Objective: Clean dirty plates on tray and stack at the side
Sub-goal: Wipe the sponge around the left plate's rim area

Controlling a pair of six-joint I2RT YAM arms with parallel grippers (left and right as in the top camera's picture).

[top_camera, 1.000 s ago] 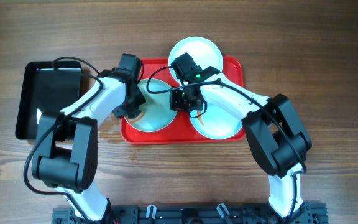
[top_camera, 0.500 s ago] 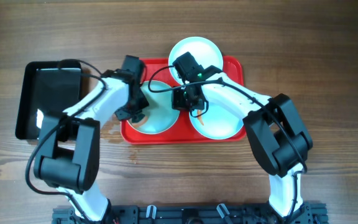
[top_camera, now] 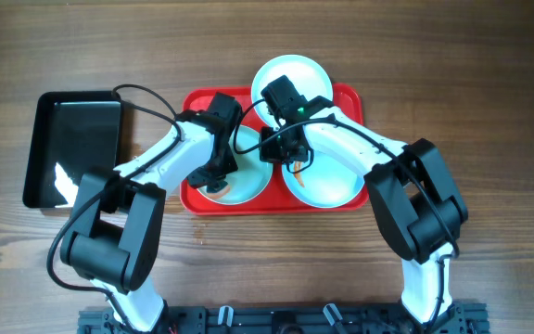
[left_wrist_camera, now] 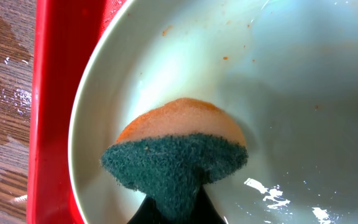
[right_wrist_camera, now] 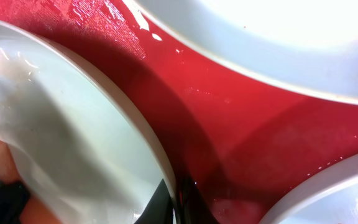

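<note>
Three pale blue plates lie on the red tray (top_camera: 346, 100): one at the back (top_camera: 297, 74), one on the left (top_camera: 250, 174) and one on the right (top_camera: 327, 186). My left gripper (top_camera: 217, 180) is shut on an orange sponge with a green scrub pad (left_wrist_camera: 176, 146). The sponge presses on the inside of the left plate (left_wrist_camera: 291, 93), which carries small orange specks. My right gripper (top_camera: 271, 156) is shut on that plate's right rim. In the right wrist view the rim (right_wrist_camera: 160, 165) runs between its jaws (right_wrist_camera: 178, 202).
A black rectangular bin (top_camera: 72, 148) sits on the wooden table left of the tray. Water drops wet the wood beside the tray's left edge (left_wrist_camera: 55, 93). The back plate (right_wrist_camera: 278, 37) and the right plate (right_wrist_camera: 347, 186) lie close to the pinched rim.
My left gripper has slid the sponge rightward, along the left plate's front-left edge toward its front. The right gripper has kept its pinch on the rim.
</note>
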